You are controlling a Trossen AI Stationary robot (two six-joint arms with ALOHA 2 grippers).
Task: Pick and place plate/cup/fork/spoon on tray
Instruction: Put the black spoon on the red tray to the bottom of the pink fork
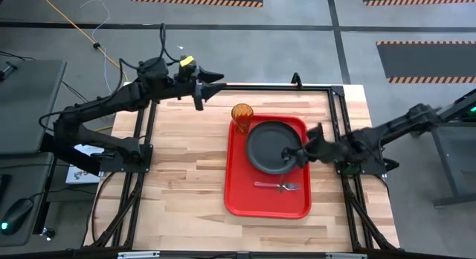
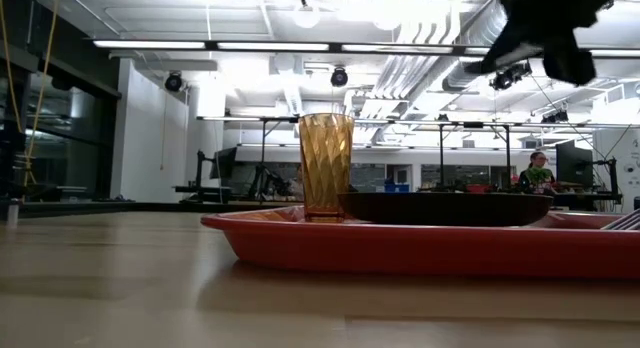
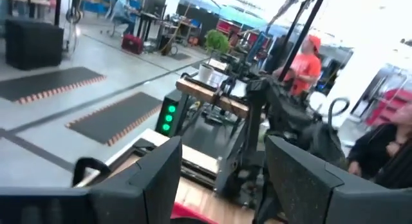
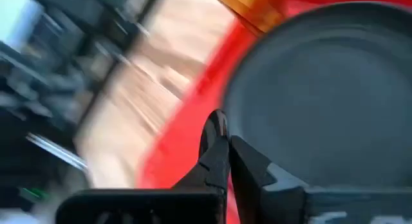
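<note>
When you look down from the high view, the red tray [image 1: 268, 203] sits in the middle of the frame, a bit to the right. The dark plate [image 1: 274, 146] lies in the tray's upper half. The orange cup [image 1: 242, 114] stands at the tray's upper left corner, just beside the plate. The fork [image 1: 277, 186] lies flat in the lower part of the tray, below the plate. You cannot find the spoon in any view.

The right gripper [image 1: 287, 153] is over the plate's right edge. From above you cannot tell how its fingers stand. The right wrist view shows what the top view hides: the two dark fingers [image 4: 215, 137] are pressed together with a thin, dark, shiny thing between them, above the plate [image 4: 322, 95].

The left gripper [image 1: 216, 79] is up in the air near the upper left of the frame, away from the tray. Only the left wrist view shows its fingers [image 3: 158, 176] about half open.

The low view shows the cup [image 2: 326, 166] standing straight up, taller than the plate [image 2: 445, 208].
</note>
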